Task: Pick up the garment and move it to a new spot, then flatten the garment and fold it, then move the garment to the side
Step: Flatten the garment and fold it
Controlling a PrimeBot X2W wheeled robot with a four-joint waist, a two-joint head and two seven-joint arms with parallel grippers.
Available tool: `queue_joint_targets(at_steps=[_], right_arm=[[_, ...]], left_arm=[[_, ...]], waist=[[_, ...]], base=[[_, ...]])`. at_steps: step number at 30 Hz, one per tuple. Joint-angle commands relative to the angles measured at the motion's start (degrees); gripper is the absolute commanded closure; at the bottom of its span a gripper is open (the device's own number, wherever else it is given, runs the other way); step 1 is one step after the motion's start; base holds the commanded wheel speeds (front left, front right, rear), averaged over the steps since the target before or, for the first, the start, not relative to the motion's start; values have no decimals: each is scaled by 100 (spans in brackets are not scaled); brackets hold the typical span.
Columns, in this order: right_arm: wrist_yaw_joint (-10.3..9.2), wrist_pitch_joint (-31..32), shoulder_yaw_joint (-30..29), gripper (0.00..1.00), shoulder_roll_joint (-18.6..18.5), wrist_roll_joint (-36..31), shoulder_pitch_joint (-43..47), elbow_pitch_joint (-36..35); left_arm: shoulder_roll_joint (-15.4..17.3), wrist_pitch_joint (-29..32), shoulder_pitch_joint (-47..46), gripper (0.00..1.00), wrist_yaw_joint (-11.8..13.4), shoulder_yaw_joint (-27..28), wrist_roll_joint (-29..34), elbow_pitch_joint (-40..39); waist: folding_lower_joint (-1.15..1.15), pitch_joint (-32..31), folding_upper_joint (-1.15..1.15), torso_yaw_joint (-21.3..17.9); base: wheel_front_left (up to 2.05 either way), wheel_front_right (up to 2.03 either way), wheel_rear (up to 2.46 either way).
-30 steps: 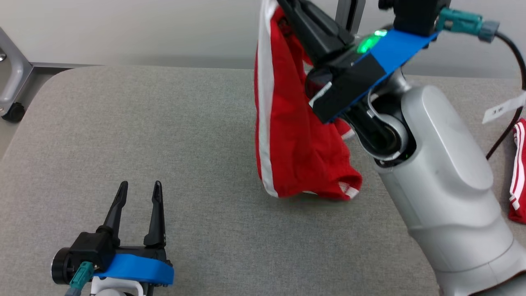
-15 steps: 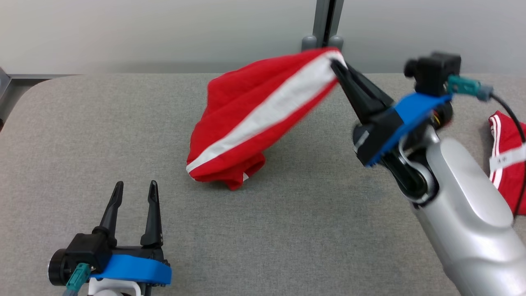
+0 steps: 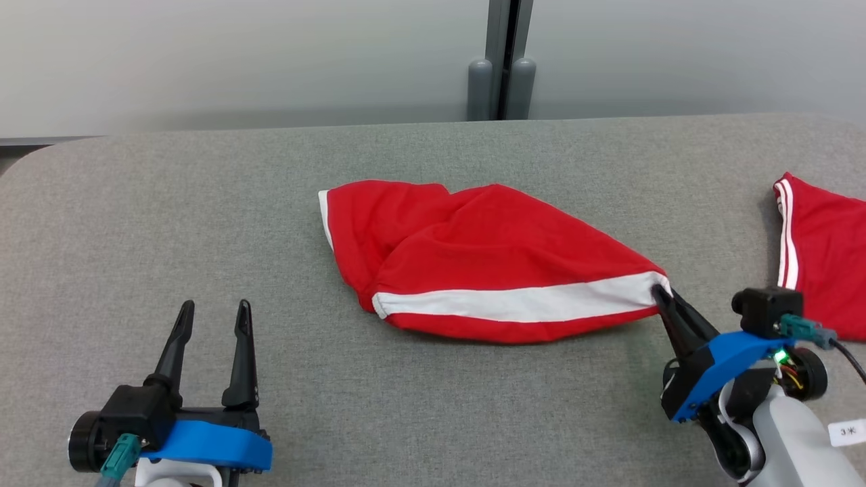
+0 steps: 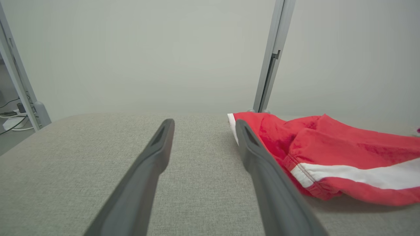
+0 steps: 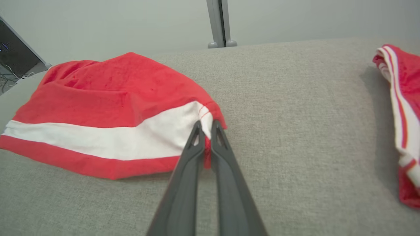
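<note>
The right pincer [image 3: 659, 292] is clenching the white-striped corner of the red garment [image 3: 500, 257], which is lying rumpled near the middle of the grey counter [image 3: 203, 203]. The left pincer [image 3: 214, 308] is hovering released and empty at the near left, apart from the cloth. A second red garment [image 3: 822, 257] is lying at the counter's right edge.

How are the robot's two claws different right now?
The left gripper stands wide open; the right gripper is pinched shut. The left gripper holds nothing and sits apart from the red garment; the right gripper grips the garment's corner at the white stripe. Both have two long dark fingers.
</note>
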Motion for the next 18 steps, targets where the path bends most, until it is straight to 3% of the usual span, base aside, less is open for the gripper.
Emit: queue_joint_targets(at_steps=[1, 2, 3, 12, 18], right_arm=[[2, -58, -108, 65, 38, -157, 157, 34], [2, -87, -201, 9, 84, -287, 226, 58], [2, -135, -309, 0, 134, -396, 289, 53], [2, -809, -1364, 0, 525, -1467, 821, -339], [2, -1190, -1637, 0, 743, -1792, 1154, -904]], left_arm=[[4, -24, -31, 0, -16, 4, 13, 25], [3, -25, -27, 0, -22, -4, 18, 40], [1, -24, -21, 0, -31, -10, 23, 51], [-20, -24, 89, 0, -58, 6, 36, 122], [-51, -24, 202, 0, -66, 44, 42, 183]], waist=[[0, -26, 0, 1], [0, -46, 0, 6], [0, -66, 0, 13], [0, -275, 0, 53], [0, -451, 0, 45]], base=[[0, 0, 0], [0, 0, 0], [0, 0, 0], [0, 0, 0], [0, 0, 0]])
